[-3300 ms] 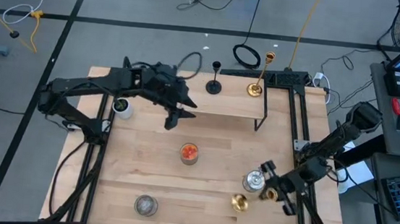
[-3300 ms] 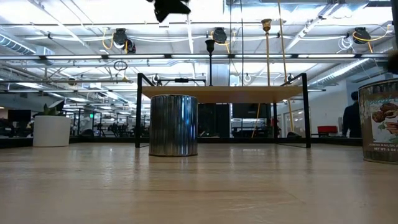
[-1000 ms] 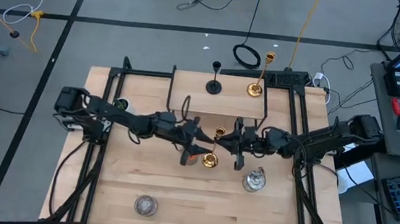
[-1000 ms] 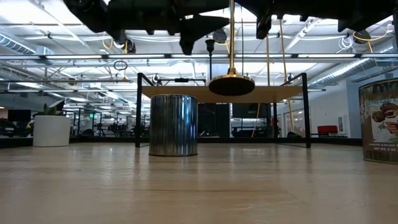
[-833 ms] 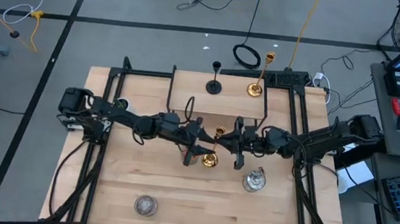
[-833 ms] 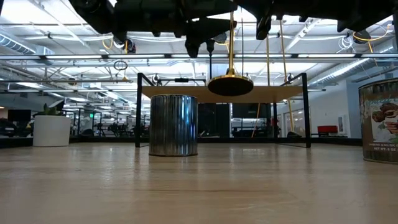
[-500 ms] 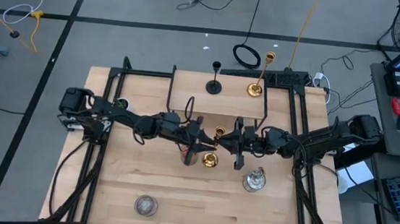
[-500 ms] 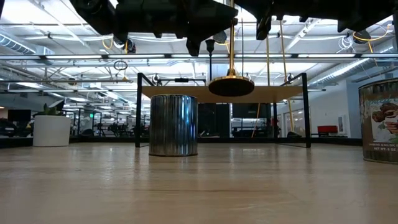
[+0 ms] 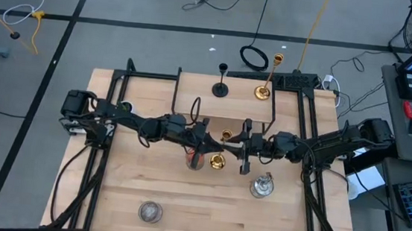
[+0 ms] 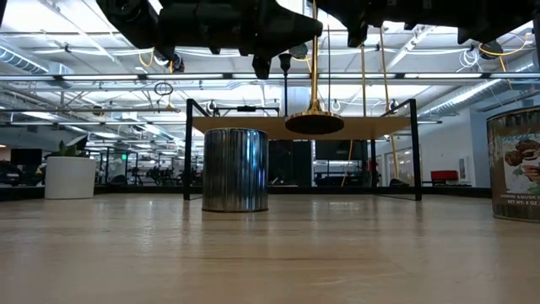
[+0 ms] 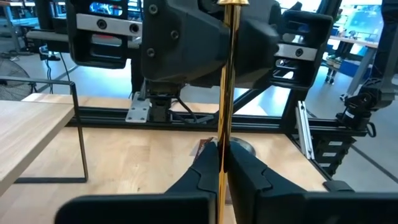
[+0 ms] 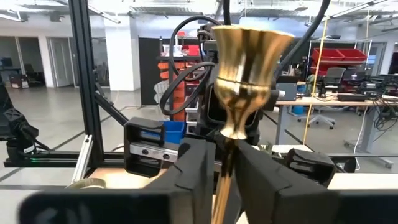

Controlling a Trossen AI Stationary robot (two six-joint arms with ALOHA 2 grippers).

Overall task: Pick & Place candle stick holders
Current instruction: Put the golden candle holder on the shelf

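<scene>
Here both arms meet over the middle of the pale wooden table (image 9: 132, 191), sharing one tall, slim, shiny gold candle stick holder (image 9: 219, 158). It hangs upright and clear of the tabletop; in the low view its round flared base floats in front of the raised wooden shelf (image 10: 253, 127) with nothing beneath it. The left gripper (image 11: 219, 163) has its jaws closed on the thin stem, low on the visible length. The right gripper (image 12: 227, 152) is opening around the same stem just under the flared cup at the top. Having the grippers at two separated spots on the rod suits a hand-over from one arm to the other; the right arm is giving and the left is taking.

The placing spot is probably the shelf at the table's far edge, where a second gold stemmed holder (image 9: 263, 90) and a shorter black holder (image 9: 220, 88) stand on their bases, a little apart. There seems to be bare shelf beside them, though the overhead view is too small to judge the gap well.

Elsewhere on the table sit a shiny metal tin (image 10: 235, 169) with red contents (image 9: 194, 159) partly under the left arm, and a labelled can (image 10: 515, 165) at the edge of the low view.
</scene>
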